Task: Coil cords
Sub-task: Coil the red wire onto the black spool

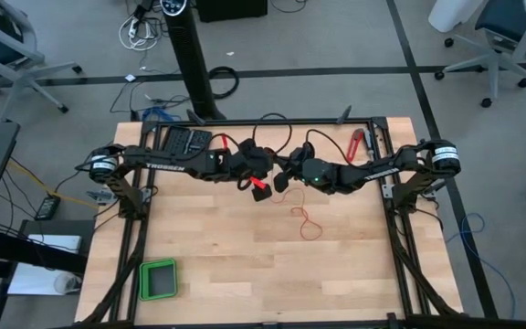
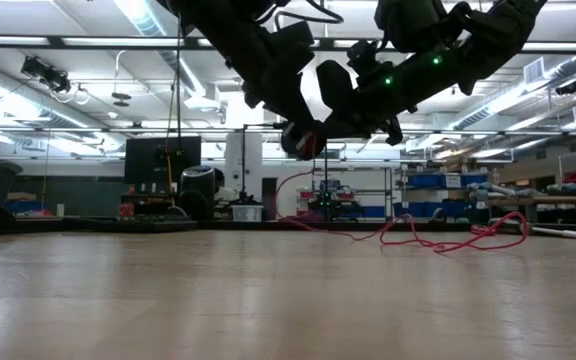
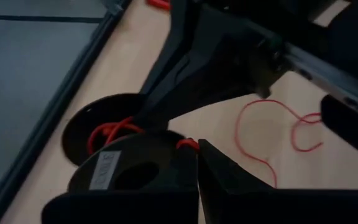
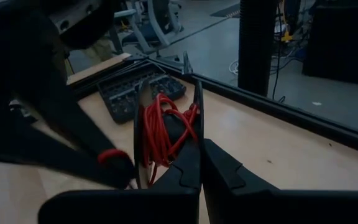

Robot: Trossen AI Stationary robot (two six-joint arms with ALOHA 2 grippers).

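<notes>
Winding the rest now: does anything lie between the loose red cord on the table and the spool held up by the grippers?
Nothing visible does. The thin red cord lies loose on bare wood and rises freely to the black spool, held above the table.

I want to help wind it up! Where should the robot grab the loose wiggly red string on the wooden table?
Probably the thin red cord just below the black spool, coming straight down from above. It hangs loose above the wooden table, and that stretch runs fairly straight, clear of the loops.
</notes>
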